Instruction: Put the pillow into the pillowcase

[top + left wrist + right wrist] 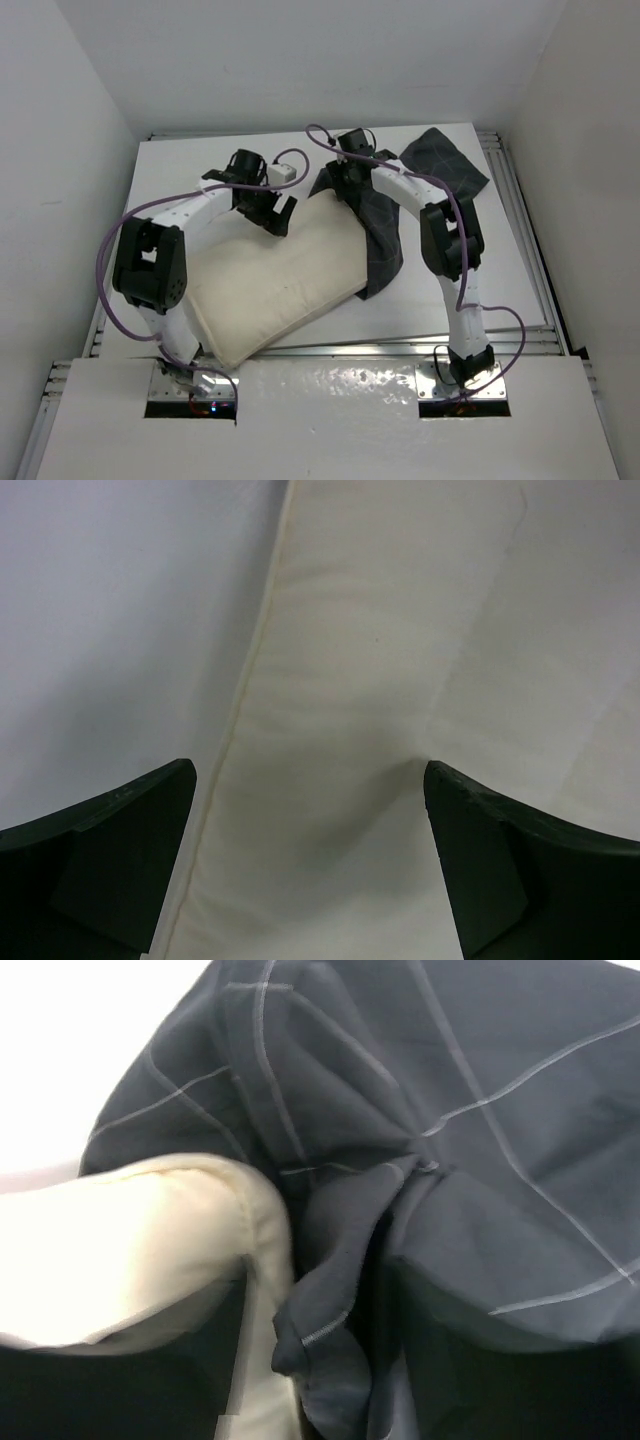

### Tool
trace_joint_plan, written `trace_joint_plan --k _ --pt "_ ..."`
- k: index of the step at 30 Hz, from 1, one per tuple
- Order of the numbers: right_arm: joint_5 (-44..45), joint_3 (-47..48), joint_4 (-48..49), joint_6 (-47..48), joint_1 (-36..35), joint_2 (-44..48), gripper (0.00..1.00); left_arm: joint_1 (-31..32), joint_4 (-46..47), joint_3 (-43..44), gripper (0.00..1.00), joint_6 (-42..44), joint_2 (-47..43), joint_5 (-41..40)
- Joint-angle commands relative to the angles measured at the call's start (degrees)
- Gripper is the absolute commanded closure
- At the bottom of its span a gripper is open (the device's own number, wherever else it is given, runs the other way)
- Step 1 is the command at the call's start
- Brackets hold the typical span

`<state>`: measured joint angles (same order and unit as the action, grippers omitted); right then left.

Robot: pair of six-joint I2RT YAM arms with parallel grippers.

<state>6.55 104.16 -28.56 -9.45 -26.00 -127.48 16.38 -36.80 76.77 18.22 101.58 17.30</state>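
The cream-white pillow (280,290) lies tilted on the table at centre-left. The dark checked pillowcase (440,165) lies at the far right, and a strip of it hangs along the pillow's right end. My left gripper (275,215) is open and empty just above the pillow's far edge. In the left wrist view its gripper (308,770) spans the pillow (380,680) near the seam. My right gripper (340,185) is at the pillow's far right corner. In the right wrist view the gripper (320,1360) is closing on bunched pillowcase (450,1110), right against the pillow corner (150,1230).
The white table (200,165) has metal rails along its sides and a raised near edge (400,345). White walls close in on the left, back and right. The pillow's near corner overhangs toward the left arm's base (185,375).
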Motion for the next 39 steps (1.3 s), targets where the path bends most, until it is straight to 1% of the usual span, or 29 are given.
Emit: trace_joint_plan --k 1,3,4,5,6,7,8,9,10,11,12,13,14,15,16,17,18,19,22,24,26,28,29,33,39 --pt "-4.2 1.5 0.1 0.7 -0.1 0.8 0.51 -0.5 1.2 -2.4 0.04 3.7 1.1 4.9" --pt "-4.6 0.7 -0.1 1.6 -0.1 1.6 0.59 -0.2 1.3 -5.5 0.06 5.0 0.4 6.3" --pt "-4.8 -0.1 0.1 2.0 -0.1 2.8 0.73 -0.1 1.4 -6.5 0.09 5.2 0.2 6.6" --pt "-4.9 -0.2 0.1 2.3 -0.1 3.2 0.83 -0.1 1.3 -7.9 0.20 5.7 0.2 6.6" --pt "-4.5 -0.1 0.2 2.6 -0.1 3.6 0.95 0.0 1.0 -8.3 0.28 6.3 0.0 6.8" --pt "-4.0 0.3 0.8 2.4 -0.1 4.1 1.00 0.1 0.8 -8.7 0.35 6.8 0.1 7.1" --pt "-3.6 0.7 1.4 2.2 -0.1 5.1 1.00 0.2 0.2 -9.1 0.41 7.4 0.0 7.6" --pt "-3.4 1.1 2.0 1.7 -0.2 5.7 1.00 0.9 -1.0 -9.1 0.53 8.8 -0.3 7.8" --pt "-2.9 1.6 4.4 0.8 -0.1 6.5 1.00 1.5 -1.8 -8.9 0.60 9.5 -0.4 8.4" --pt "-1.9 1.4 6.3 -0.4 -0.2 8.5 1.00 2.2 -2.5 -8.7 0.82 10.2 -0.7 8.4" --pt "0.3 -0.3 8.4 -2.8 -0.1 10.1 1.00 3.9 -3.4 -8.6 0.92 10.7 -1.5 8.4" --pt "1.3 -2.3 14.8 -4.2 -0.1 12.1 1.00 4.9 -3.9 -8.6 0.99 11.0 -2.0 8.2" --pt "2.8 -4.9 19.2 -6.5 -0.1 16.7 1.00 7.2 -5.1 -8.2 1.00 12.4 -3.2 7.9" --pt "3.4 -11.3 23.9 -7.6 -0.1 19.3 1.00 8.6 -6.1 -8.0 1.00 13.4 -3.9 7.4" --pt "4.0 -14.6 33.5 -8.6 -0.1 21.7 1.00 9.7 -7.0 -8.0 1.00 14.6 -4.8 7.0" --pt "4.8 -17.0 37.5 -10.8 -0.2 25.6 1.00 11.5 -8.8 -8.0 1.00 16.5 -6.7 7.4" --pt "6.9 -20.3 40.1 -11.9 -0.1 26.8 1.00 12.0 -9.7 -8.0 1.00 17.5 -7.7 8.8" --pt "7.5 -21.0 42.8 -12.4 -0.1 27.7 1.00 12.3 -10.5 -8.0 1.00 18.1 -8.7 9.7" --pt "7.3 -22.0 43.1 -13.0 -0.2 29.2 1.00 12.4 -11.9 -7.3 1.00 17.3 -11.0 9.6" --pt "6.2 -22.9 42.4 -14.4 -0.3 29.7 1.00 12.4 -9.2 -7.2 1.00 12.5 -11.8 7.2" --pt "3.6 -24.3 42.2 -16.6 -0.6 30.4 1.00 12.4 -6.0 -6.5 1.00 8.4 -11.7 6.6" --pt "1.2 -27.2 43.1 -17.3 -1.5 31.5 1.00 12.5 -4.5 -5.0 1.00 6.8 -11.0 7.2" --pt "1.2 -29.2 43.3 -17.1 -2.6 31.9 1.00 13.2 -4.2 -4.1 1.00 6.9 -10.2 7.4" --pt "2.0 -32.1 44.5 -18.3 -3.7 32.3 1.00 16.4 -4.7 -0.7 1.00 8.7 -8.6 6.7" --pt "3.0 -30.9 42.8 -16.9 -3.7 27.8 1.00 20.8 -3.1 0.0 1.00 12.0 -11.1 9.3"
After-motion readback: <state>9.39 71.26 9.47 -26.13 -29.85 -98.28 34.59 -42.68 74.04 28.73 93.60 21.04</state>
